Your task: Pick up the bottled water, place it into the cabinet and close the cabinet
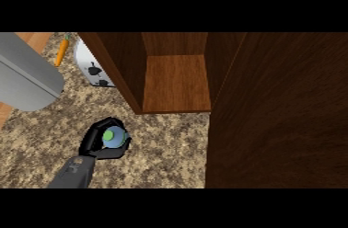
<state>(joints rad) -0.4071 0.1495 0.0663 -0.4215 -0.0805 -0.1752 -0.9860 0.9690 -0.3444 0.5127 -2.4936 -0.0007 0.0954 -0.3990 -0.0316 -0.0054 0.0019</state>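
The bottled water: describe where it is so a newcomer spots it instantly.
Find the open wooden cabinet on the speckled counter. Before its lower-left corner, the left hand curls round the bottled water, the only thing there with a green cap.

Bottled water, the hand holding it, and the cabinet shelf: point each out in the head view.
bottled water [113,136]: head view, on its green cap seen from above.
left hand [92,140]: head view, on the black palm curled round the bottle.
cabinet shelf [176,82]: head view, on the bare wooden board inside the open cabinet.
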